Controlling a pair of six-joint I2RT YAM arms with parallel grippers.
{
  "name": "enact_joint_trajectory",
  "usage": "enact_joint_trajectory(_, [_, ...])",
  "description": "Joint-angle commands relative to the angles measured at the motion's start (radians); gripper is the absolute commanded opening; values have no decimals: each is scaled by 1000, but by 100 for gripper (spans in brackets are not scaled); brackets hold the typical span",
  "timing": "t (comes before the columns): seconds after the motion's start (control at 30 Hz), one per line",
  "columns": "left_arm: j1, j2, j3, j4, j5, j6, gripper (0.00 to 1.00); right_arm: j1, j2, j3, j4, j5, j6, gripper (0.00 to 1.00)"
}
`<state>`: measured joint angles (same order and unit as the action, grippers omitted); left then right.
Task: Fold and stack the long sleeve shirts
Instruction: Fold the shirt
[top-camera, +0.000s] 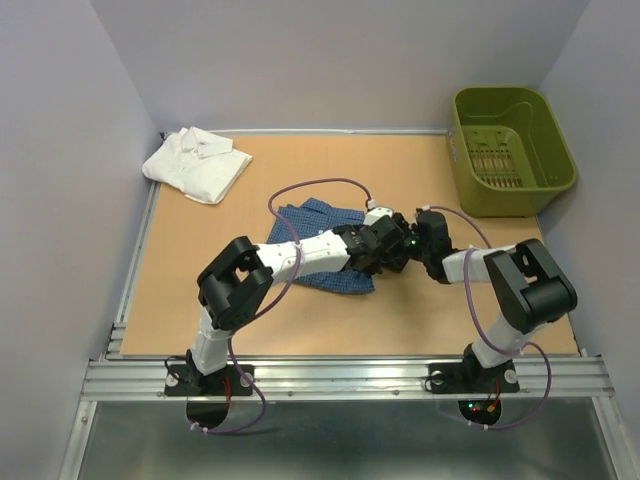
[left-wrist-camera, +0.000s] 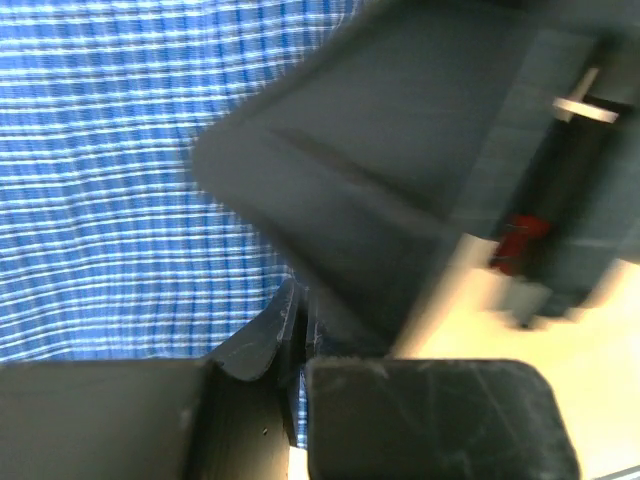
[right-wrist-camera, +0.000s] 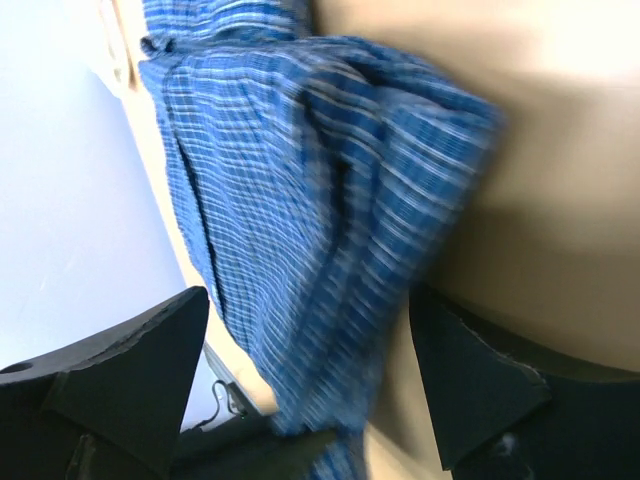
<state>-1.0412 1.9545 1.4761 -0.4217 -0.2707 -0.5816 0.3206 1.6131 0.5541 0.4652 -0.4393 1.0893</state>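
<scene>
The dark blue check shirt (top-camera: 318, 222) lies crumpled mid-table, partly under my left arm. It fills the left part of the left wrist view (left-wrist-camera: 110, 170) and hangs as a bunched fold in the right wrist view (right-wrist-camera: 320, 200). My left gripper (top-camera: 390, 245) is shut on a thin edge of this shirt, with a sliver of cloth showing between the jaws (left-wrist-camera: 297, 335). My right gripper (top-camera: 422, 238) is close beside it. Its fingers (right-wrist-camera: 130, 370) stand wide apart with the blue fold between them (right-wrist-camera: 310, 370), not pinched. The plain white shirt (top-camera: 197, 163) lies folded at the back left corner.
An olive-green plastic basket (top-camera: 510, 150) stands at the back right against the wall. The right arm's dark body (left-wrist-camera: 400, 170) sits very close in front of the left wrist camera. Walls close in the table on three sides.
</scene>
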Motion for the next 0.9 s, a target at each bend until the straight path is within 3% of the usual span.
enact_joint_trajectory(0.0, [-8,-37,-20,83,24,-4,4,74,77,63,36,4,-8,84])
enact_joint_trajectory(0.3, [-8,-55,1,103,16,-20,6,124,146,107,55,7,8,63])
enact_joint_trajectory(0.4, [-8,-84,-14,107,16,-27,9,124,146,87,56,17,-6,40])
enact_joint_trajectory(0.43, [-8,-101,-25,107,14,-30,10,124,148,84,56,20,-9,24])
enact_joint_trajectory(0.57, [-5,-149,-49,81,1,-55,22,124,143,67,52,28,-52,1])
enact_joint_trajectory(0.73, [26,-276,-126,58,1,-70,37,112,126,64,-19,2,-143,1])
enact_joint_trajectory(0.83, [55,-345,-181,55,-13,-57,48,83,125,112,-172,-32,-253,0])
enact_joint_trajectory(0.87, [82,-394,-216,52,-15,-44,58,63,122,118,-198,-50,-305,1])
